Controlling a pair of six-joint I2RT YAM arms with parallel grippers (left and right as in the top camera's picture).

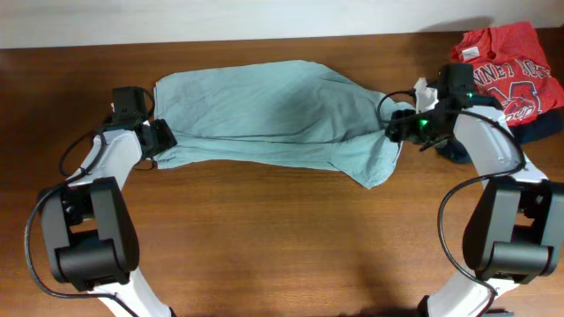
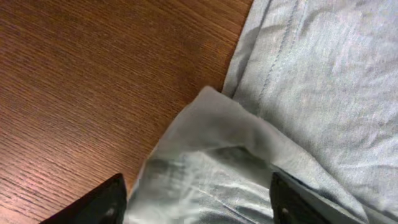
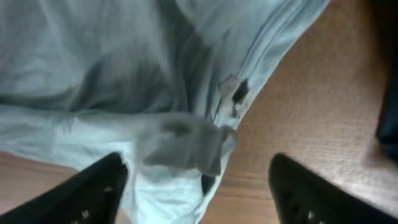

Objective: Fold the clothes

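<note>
The sage T-shirt (image 1: pixel 273 110) lies spread across the far half of the table, folded lengthwise and wrinkled. My left gripper (image 1: pixel 161 139) is open at the shirt's left end; in the left wrist view a raised fold of the shirt (image 2: pixel 205 168) lies between the fingers (image 2: pixel 199 205). My right gripper (image 1: pixel 398 126) is open at the shirt's right end; in the right wrist view a bunched corner with a tag (image 3: pixel 186 149) sits between the fingers (image 3: pixel 199 193), which straddle cloth and bare wood.
A red shirt with white lettering (image 1: pixel 507 66) lies on a dark navy folded garment (image 1: pixel 538 130) at the far right, just behind my right arm. The wooden table (image 1: pixel 282 238) runs toward me; a pale wall edge borders the far side.
</note>
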